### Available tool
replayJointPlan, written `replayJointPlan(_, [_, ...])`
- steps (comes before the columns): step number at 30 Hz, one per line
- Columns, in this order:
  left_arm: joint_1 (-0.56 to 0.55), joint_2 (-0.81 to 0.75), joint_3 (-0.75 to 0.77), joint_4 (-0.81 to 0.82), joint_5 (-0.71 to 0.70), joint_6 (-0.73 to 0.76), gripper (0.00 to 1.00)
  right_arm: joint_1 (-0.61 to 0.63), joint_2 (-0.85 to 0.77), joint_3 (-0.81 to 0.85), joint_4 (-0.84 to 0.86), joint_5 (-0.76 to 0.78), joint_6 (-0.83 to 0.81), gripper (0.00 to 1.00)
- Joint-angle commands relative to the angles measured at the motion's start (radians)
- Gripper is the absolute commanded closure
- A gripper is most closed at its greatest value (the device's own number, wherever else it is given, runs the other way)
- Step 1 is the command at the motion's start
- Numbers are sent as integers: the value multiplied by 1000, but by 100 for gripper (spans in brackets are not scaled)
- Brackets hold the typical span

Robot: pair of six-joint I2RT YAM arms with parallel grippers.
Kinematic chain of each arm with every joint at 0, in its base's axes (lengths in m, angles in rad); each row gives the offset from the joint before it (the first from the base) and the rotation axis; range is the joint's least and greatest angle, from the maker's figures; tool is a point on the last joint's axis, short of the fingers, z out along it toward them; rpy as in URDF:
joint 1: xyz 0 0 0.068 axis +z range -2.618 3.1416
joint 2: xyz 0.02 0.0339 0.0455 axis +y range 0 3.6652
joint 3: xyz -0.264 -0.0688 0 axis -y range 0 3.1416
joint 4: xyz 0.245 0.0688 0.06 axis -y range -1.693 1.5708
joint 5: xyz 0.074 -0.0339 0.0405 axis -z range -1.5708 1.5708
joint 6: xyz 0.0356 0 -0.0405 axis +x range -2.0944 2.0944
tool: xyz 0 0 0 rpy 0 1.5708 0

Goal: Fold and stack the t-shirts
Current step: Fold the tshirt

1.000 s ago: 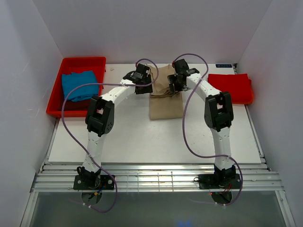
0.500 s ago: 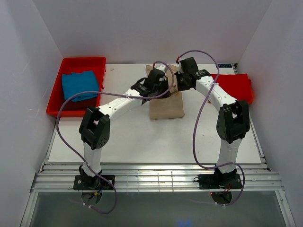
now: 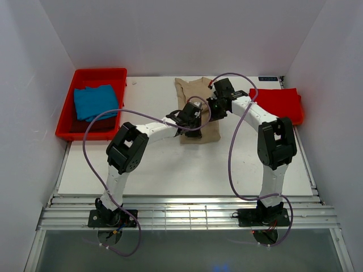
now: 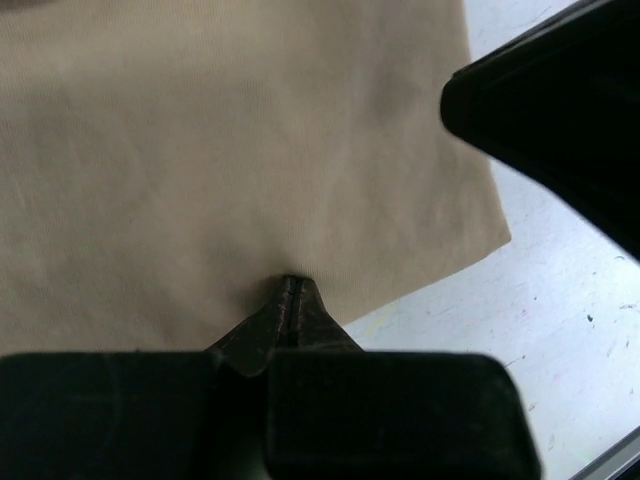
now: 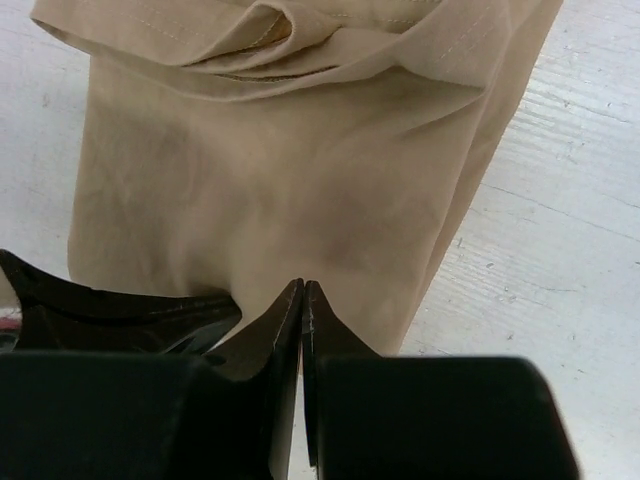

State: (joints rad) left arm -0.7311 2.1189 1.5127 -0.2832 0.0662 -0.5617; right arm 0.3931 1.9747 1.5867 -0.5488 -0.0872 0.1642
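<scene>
Tan shirt [image 3: 191, 90] lies at the back middle of your table [image 3: 170, 164], folded into a long strip that runs from the far edge toward the centre. Both arms reach in over it from either side.

Your left gripper [image 4: 290, 292] sits near the middle of the strip's width, by its near edge. Its fingers are pressed tight together with no gap showing. The tips are at the cloth's border, and faint creases run out from them, so it looks nipped on that edge. Bare white tabletop shows just beside the tips, to the right in the wrist view.

Your right gripper [image 5: 302, 288] is on the strip's right side, a little farther back than the left one. Its fingers are also pressed together, with only a hairline seam between them. The tips are above the tan cloth, and the fabric lies smooth below them, so it doesn't look pinched there. Beyond those tips you can see the far end of the shirt doubled over, with stitched hems stacked in loose layers. The two grippers are near each other but apart.

Blue shirt [image 3: 93, 102] lies folded inside the red tray [image 3: 99, 72] at the far left, well apart from the arms. Red shirt [image 3: 276, 103] lies flat at the far right of the table, just beside the right arm's forearm and untouched by either gripper.
</scene>
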Motion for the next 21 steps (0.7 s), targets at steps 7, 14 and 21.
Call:
replayJointPlan(7, [2, -89, -84, 82, 0, 5, 100, 4, -40, 19, 41, -85, 15, 92])
replayJointPlan(14, [-2, -120, -181, 173, -51, 9, 100, 6, 68, 104, 35, -132, 31, 92])
replayJointPlan(21, [-2, -70, -161, 177, -68, 26, 100, 4, 131, 160, 43, -140, 50, 92])
